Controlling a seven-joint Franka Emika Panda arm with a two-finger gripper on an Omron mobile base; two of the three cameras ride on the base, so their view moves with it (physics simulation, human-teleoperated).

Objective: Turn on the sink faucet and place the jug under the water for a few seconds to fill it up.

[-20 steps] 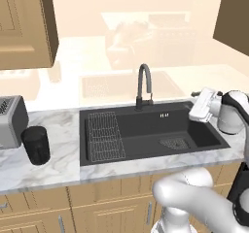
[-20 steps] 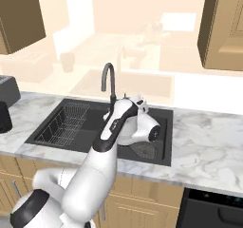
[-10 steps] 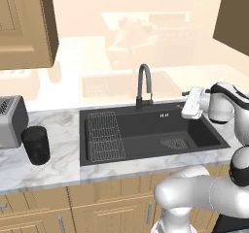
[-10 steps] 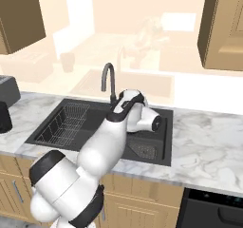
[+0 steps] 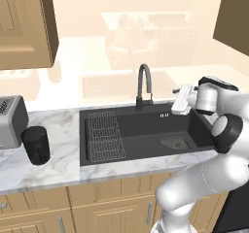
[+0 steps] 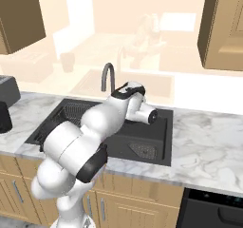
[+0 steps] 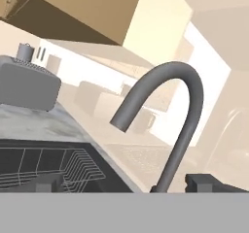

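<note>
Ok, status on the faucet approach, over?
Gripper open, empty, beside the faucet. No water running. Jug on counter left of sink. Path clear.

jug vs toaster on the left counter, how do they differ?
The jug is matte black and cylindrical; the toaster is silver-grey and boxy. The jug is shorter than the toaster. The jug stands nearer the sink and the counter's front edge; the toaster sits behind it, cut by the frame's left edge. Both stand upright on the marble counter.

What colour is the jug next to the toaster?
Matte black. The jug shows best in the left base view, standing on the marble counter.
</note>
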